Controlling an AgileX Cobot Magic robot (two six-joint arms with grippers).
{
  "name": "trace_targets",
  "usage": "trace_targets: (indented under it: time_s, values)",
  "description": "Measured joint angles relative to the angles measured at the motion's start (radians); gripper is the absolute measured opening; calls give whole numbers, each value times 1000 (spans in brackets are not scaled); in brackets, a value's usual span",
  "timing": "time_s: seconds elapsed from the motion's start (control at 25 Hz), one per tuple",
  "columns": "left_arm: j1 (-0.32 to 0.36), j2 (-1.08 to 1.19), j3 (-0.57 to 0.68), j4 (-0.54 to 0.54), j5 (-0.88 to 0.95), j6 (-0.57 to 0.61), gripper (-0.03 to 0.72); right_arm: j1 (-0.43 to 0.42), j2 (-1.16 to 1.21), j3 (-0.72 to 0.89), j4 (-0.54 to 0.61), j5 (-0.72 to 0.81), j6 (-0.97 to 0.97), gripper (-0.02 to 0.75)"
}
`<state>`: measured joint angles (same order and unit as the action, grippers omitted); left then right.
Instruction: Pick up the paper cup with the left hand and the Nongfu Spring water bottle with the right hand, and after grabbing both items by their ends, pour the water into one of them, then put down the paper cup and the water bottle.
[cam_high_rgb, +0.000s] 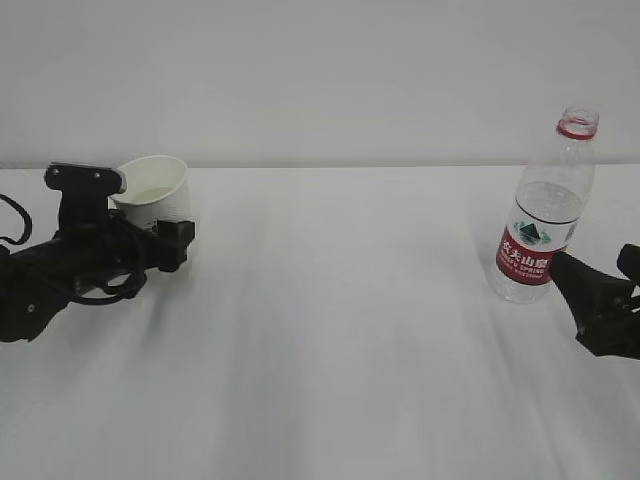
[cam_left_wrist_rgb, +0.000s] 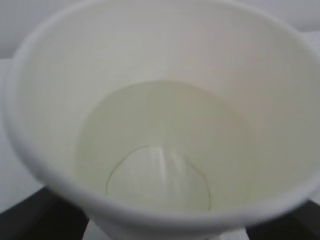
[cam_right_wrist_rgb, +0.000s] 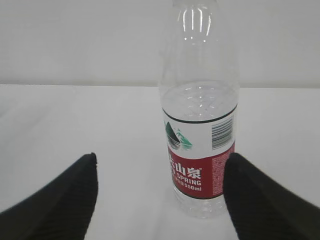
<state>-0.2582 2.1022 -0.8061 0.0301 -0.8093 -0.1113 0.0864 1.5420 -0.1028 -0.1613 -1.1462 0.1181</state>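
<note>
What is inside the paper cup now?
The paper cup holds clear water up to about half its height. Nothing else shows inside; the nearest inner wall is hidden behind the rim.

White table (cam_high_rgb: 330, 330) spreading bare and matte beneath and ahead of the fingers, plain pale wall (cam_high_rgb: 320, 70) rising behind it, straight seam where the two meet, soft grey shadows on the tabletop

From the water bottle (cam_high_rgb: 543, 216) leftward I see bare white table (cam_high_rgb: 340, 330) all the way to the paper cup (cam_high_rgb: 155, 194), wide enough for either gripper. The bottle itself stands upright at the right (tall, capless), blocking low sweeps there.
</note>
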Motion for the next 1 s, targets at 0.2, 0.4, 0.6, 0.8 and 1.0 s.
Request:
trace_targets:
  time_s: [0.2, 0.4, 0.6, 0.8, 1.0]
  values:
    - [0, 0, 0, 2, 54, 0, 685, 0, 0, 0, 0, 0, 0, 588]
    - [0, 0, 5, 8, 60, 0, 692, 0, 0, 0, 0, 0, 0, 589]
    - [0, 0, 5, 35, 62, 0, 692, 0, 0, 0, 0, 0, 0, 589]
    - [0, -14, 5, 43, 72, -8, 693, 0, 0, 0, 0, 0, 0, 589]
    - [0, -35, 5, 43, 83, -8, 693, 0, 0, 0, 0, 0, 0, 589]
